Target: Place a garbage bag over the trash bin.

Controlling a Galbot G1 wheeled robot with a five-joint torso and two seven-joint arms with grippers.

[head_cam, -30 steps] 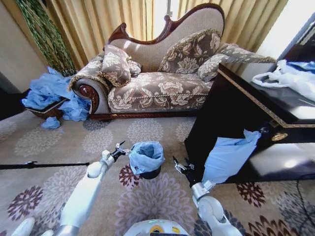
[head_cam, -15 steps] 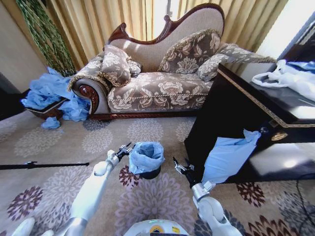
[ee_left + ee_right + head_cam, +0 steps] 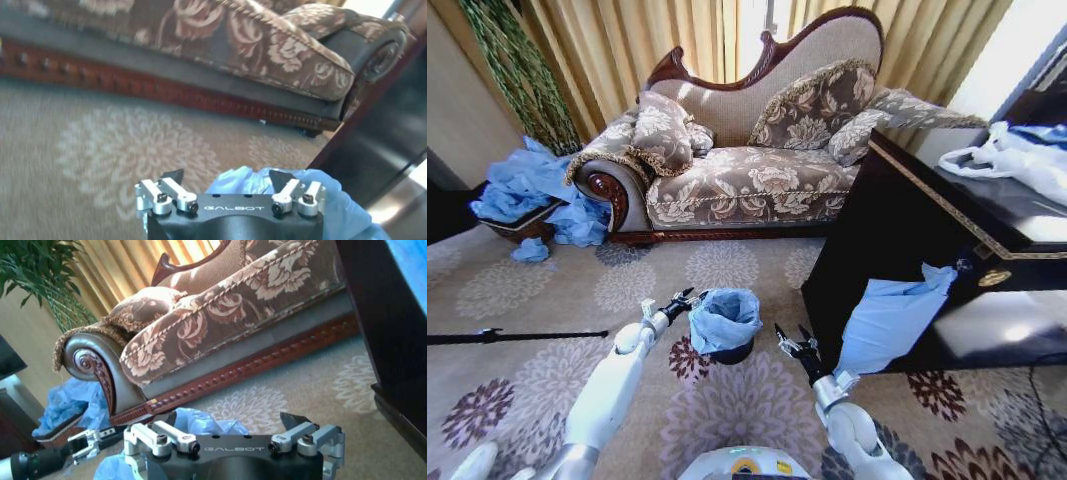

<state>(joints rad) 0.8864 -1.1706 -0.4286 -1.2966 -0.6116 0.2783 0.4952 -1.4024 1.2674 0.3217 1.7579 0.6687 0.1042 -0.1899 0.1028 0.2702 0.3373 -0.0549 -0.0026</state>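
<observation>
The trash bin (image 3: 733, 352) is a small black round tub on the carpet, right in front of me. The light-blue garbage bag (image 3: 724, 317) is draped over its top, wrinkled and bunched around the rim. My left gripper (image 3: 685, 298) is open and sits close to the bag's left edge. In the left wrist view this gripper (image 3: 227, 177) holds nothing, and the bag (image 3: 320, 195) lies just beyond the fingers. My right gripper (image 3: 789, 341) is open and hangs a short way right of the bin, apart from it. The right wrist view shows this gripper (image 3: 230, 421) with the bag (image 3: 203, 422) beyond it.
A floral sofa (image 3: 747, 180) stands behind the bin. On the right is a dark cabinet (image 3: 897, 220), with another blue bag (image 3: 887, 315) hanging on its front and a white plastic bag (image 3: 1012, 155) on top. A heap of blue bags (image 3: 527, 195) lies far left. A black pole (image 3: 517, 336) crosses the carpet.
My left gripper has edged right, closer to the bag's left rim. The right gripper has barely shifted. The bag and bin stay put.
</observation>
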